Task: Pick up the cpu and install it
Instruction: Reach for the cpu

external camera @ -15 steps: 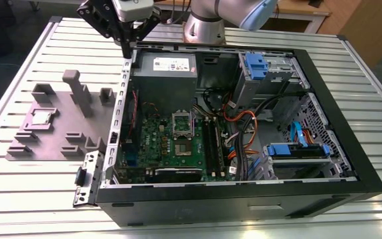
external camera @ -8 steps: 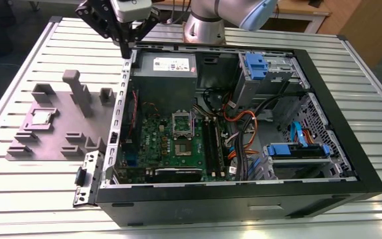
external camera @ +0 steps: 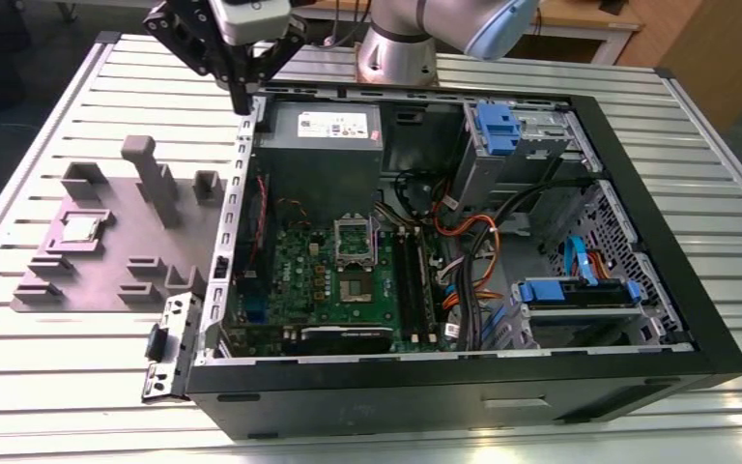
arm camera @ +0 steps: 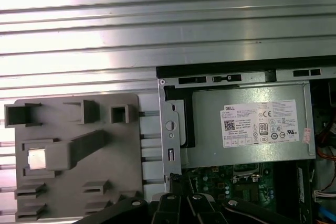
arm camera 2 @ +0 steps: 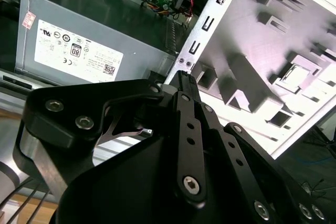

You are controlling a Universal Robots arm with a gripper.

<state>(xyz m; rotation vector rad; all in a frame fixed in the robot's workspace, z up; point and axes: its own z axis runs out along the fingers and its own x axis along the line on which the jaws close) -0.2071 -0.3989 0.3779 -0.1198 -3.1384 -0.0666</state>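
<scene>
While the cpu [external camera: 81, 228] lies flat and untouched in a shallow recess of the gray fixture plate [external camera: 113, 285] at the exterior view's left, the gripper [external camera: 243, 104] hangs well apart from it. It is high over the edge of the open computer case [external camera: 474, 396], beside the power supply [external camera: 320, 145]. Its fingers are pressed together to a point and carry nothing. The pick looks like the step in hand. To do it well, the fingers should spread wider than the chip before they descend, come down square to its sides, and close on the rim rather than the shiny top. The tall post [external camera: 152, 179] standing near the chip is the thing to steer clear of. Further right, inside the case, the socket frame [external camera: 355, 242] sits on the green board.
</scene>
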